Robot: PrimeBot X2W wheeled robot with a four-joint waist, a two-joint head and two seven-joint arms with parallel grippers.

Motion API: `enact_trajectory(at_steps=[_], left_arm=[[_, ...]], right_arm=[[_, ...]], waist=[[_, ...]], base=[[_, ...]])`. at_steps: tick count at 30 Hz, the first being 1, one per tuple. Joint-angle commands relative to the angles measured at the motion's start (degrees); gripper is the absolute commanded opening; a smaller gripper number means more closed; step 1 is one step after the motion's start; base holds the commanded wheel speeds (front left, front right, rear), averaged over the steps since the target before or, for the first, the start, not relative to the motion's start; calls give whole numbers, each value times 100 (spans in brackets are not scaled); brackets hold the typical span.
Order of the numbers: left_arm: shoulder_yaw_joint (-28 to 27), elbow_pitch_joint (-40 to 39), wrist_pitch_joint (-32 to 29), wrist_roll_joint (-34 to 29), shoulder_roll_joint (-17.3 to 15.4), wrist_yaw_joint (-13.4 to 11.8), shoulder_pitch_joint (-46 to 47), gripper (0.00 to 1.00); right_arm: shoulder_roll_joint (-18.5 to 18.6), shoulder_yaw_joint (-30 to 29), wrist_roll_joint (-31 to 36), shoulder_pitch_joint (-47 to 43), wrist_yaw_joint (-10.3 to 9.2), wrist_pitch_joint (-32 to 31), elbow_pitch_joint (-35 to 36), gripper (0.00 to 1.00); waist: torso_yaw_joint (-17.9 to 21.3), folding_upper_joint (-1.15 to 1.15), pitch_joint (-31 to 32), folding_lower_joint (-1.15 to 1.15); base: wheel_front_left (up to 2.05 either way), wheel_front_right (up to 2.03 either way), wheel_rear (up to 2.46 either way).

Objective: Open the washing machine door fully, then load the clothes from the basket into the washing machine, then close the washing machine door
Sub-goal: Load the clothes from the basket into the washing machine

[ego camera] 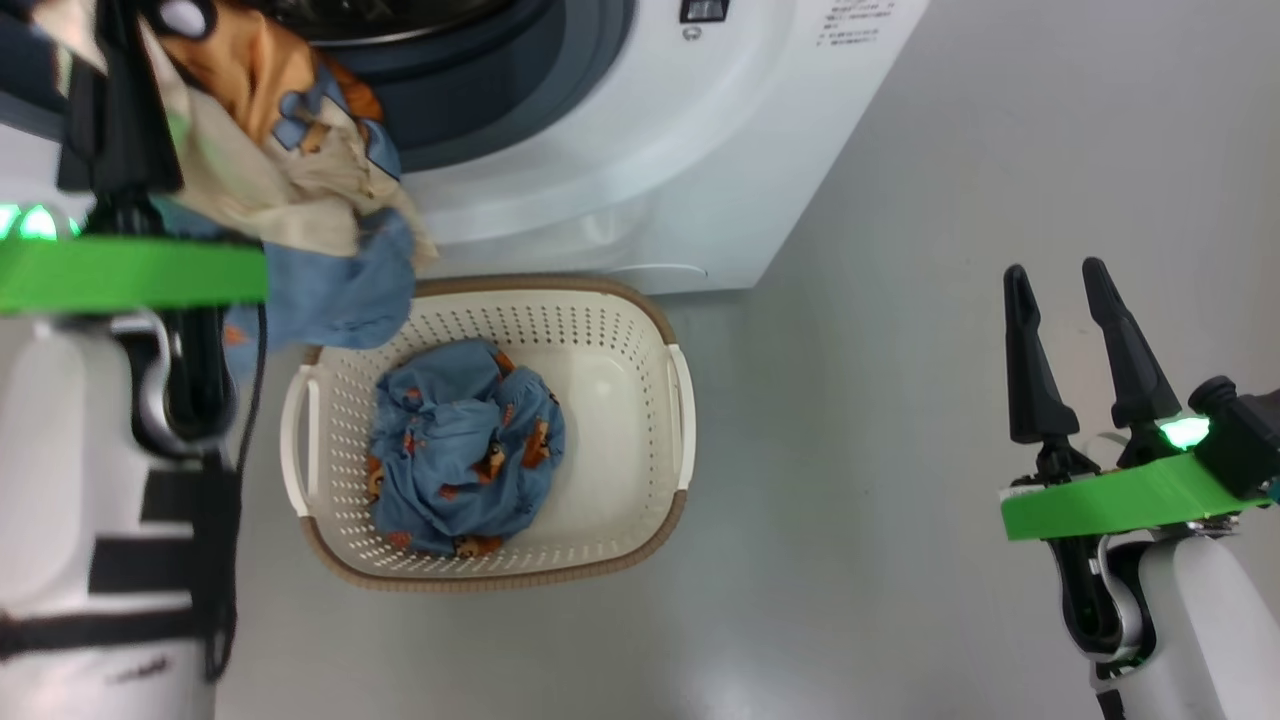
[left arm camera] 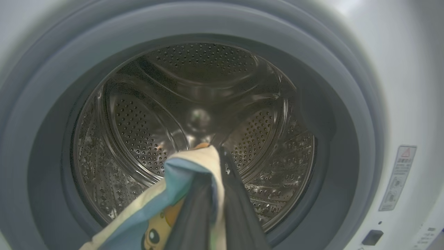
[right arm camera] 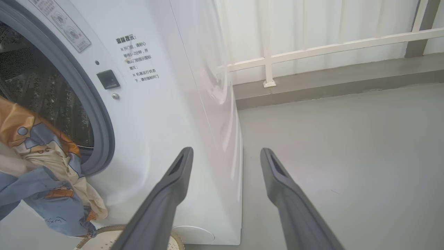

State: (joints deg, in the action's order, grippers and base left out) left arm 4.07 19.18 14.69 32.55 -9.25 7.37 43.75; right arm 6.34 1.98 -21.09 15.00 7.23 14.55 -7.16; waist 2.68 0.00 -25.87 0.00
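My left gripper [left arm camera: 218,156] is shut on the cream and orange garment [ego camera: 270,150] and holds it up right before the washing machine's [ego camera: 640,170] uncovered opening. The steel drum [left arm camera: 194,86] lies straight ahead of the fingers, with no clothes in it. The garment's blue part hangs down over the basket's [ego camera: 520,578] far left corner. The light blue garment [ego camera: 460,450] lies crumpled in the basket on the floor. My right gripper [ego camera: 1054,268] stands open and holds nothing, off to the machine's right. The washing machine door is out of view.
The grey rubber gasket [left arm camera: 45,156] rings the drum mouth. Bare grey floor [ego camera: 900,450] stretches between the basket and my right gripper [right arm camera: 226,150]. A white railing [right arm camera: 312,50] runs along a low kerb beyond the machine's right side.
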Motion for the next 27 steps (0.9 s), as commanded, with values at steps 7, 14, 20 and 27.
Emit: enact_trajectory(at_steps=[7,14,20,27], left_arm=[[-258,1402,30,-173,-169,12,1406,0],[-98,2777,30,-328,-307,12,2406,0],[166,3710,30,-402,-461,12,3079,0],[562,4435,25,-530,-703,12,3805,0]], right_arm=[[-149,179,52,318,25,45,144,100],[-258,210,25,456,25,45,169,100],[-318,268,-13,527,25,45,197,100],[-343,406,-116,647,25,45,214,100]], waist=[[385,0,-524,0],[640,0,-821,0],[861,0,-1030,0],[1114,0,-1267,0]], base=[[0,0,0],[0,0,0],[0,0,0],[0,0,0]])
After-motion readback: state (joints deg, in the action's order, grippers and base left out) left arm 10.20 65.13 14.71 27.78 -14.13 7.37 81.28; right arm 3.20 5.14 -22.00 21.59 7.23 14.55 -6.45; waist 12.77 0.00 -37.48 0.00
